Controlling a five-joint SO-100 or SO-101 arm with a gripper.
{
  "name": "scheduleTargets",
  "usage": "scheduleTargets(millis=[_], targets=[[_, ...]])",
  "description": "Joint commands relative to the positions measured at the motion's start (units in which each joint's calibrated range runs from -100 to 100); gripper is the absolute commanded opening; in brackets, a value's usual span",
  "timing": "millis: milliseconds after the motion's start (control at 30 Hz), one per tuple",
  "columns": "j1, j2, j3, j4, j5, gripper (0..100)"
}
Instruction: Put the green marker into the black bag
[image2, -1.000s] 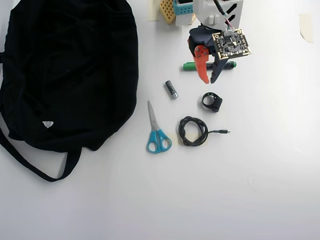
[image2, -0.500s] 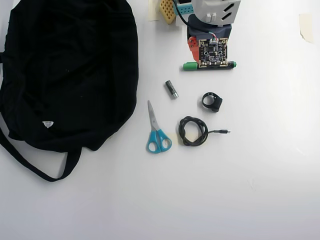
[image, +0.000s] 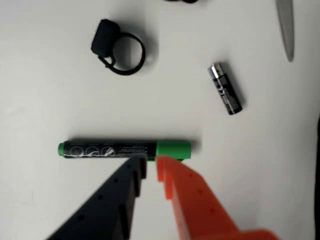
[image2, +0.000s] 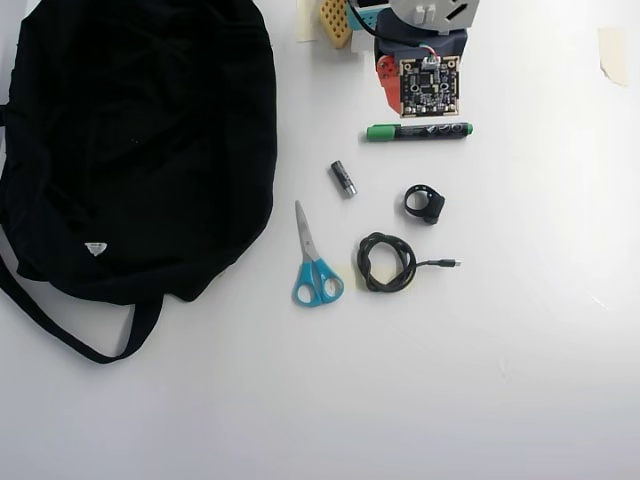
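A white tabletop (image2: 520, 350) seen from above and from the arm's wrist. The green marker (image: 125, 149) lies flat on it, cap to the right in the wrist view. The gripper (image: 151, 165) hovers just beside the marker's near side, one black and one orange finger; its jaws are nearly closed, with only a narrow gap, and hold nothing. The black bag (image2: 130, 140) rests at the left in the overhead view, well apart. A battery (image2: 343, 179), scissors (image2: 313, 262) and a coiled cable (image2: 388, 262) lie between.
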Motion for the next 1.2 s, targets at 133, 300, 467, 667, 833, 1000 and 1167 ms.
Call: scheduleTargets(millis=[133, 300, 467, 667, 833, 1000, 1167], targets=[[-0.83, -1.94, -2.29, 2.91, -0.28, 2], [-0.83, -1.94, -2.29, 3.51, -0.38, 2], [-1.43, -1.94, -2.02, 4.72, -3.21, 2], [-5.17, -1.86, -1.3, 4.72, -9.72, 2], [-9.06, -1.2, -1.21, 4.72, -15.8, 2], [-11.68, -0.78, 0.58, 4.63, -22.88, 3], [-11.83, -0.78, 3.37, 4.29, -29.17, 2]])
